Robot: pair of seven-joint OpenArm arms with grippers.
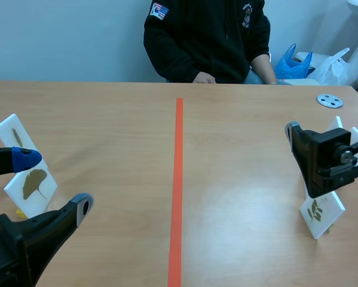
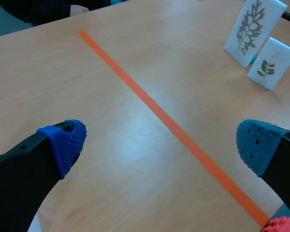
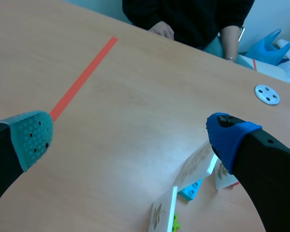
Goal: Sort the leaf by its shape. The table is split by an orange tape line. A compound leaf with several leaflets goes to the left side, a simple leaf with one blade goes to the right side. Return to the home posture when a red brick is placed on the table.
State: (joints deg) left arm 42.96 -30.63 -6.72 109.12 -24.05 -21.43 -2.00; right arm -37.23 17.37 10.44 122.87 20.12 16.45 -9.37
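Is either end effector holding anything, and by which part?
Nothing is held: left end effector and right end effector both stand open and empty.

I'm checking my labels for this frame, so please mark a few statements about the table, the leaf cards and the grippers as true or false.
1. The left gripper and the right gripper are both open and hold nothing. True.
2. A leaf card lies across the orange tape line. False: no card touches the orange tape line; the fern-leaf card and the fan-leaf card stand well off it.
3. A person sits across the table. True.
4. The fan-leaf card stands right of the tape. False: it stands on the left side.
5. A round white disc lies at the table's far right. True.
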